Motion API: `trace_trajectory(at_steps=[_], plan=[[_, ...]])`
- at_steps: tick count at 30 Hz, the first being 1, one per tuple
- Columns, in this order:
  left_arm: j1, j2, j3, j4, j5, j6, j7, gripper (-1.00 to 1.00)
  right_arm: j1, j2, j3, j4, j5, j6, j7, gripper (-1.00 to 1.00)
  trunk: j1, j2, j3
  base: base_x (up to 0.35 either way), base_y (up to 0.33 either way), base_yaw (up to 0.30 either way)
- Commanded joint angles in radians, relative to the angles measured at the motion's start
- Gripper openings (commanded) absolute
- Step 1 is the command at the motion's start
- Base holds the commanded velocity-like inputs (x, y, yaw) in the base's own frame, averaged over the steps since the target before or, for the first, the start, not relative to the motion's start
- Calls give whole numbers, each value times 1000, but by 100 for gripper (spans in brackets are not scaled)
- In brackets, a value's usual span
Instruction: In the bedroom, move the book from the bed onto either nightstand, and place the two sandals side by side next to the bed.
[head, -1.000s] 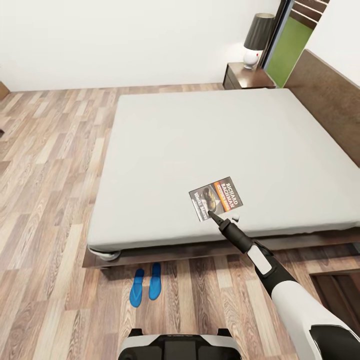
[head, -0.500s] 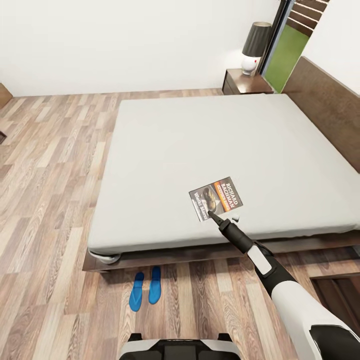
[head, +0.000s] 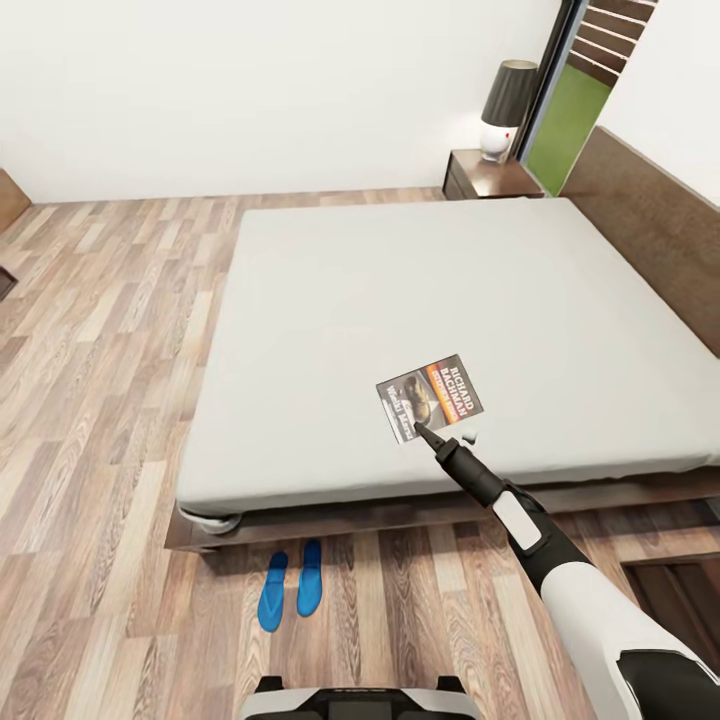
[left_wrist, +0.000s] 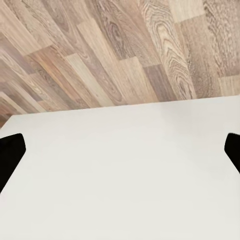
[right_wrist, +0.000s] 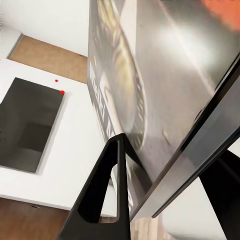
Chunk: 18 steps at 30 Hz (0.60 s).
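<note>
Two flat blue sandals (head: 292, 587) lie side by side on the wood-plank floor (head: 90, 420), just before the bed's (head: 330, 300) near edge. The right gripper (head: 440, 437) has its jaws closed on the thin glossy book (head: 431, 397), near the smooth mattress's near edge. Left jaws spread wide, empty. Far right, a dark nightstand (head: 480, 172) bears a lamp (head: 503, 105).

- Your path across the bed (head: 330, 300) to the far nightstand (head: 495, 176) is open mattress, with nothing lying on it beyond the book (head: 432, 396).
- A lamp (head: 503, 108) occupies part of that nightstand's top; the headboard (head: 650, 235) walls the bed's right side.
- On the floor (head: 90, 420) beside the sandals (head: 290, 584), you have open planks leftward.
</note>
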Motion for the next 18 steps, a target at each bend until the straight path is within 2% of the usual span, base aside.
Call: trace_trajectory(at_steps=[1,18], plan=[[0,0,-9,1,9,-3,2,100,0,-1,2,0,-10,10,1,-100,1,-1,0,0,0,0],[0,0,-9,1,9,-6,2,100,-1,-1,2,0,-9,10,0,-100,1,-1,28,0,0,0]])
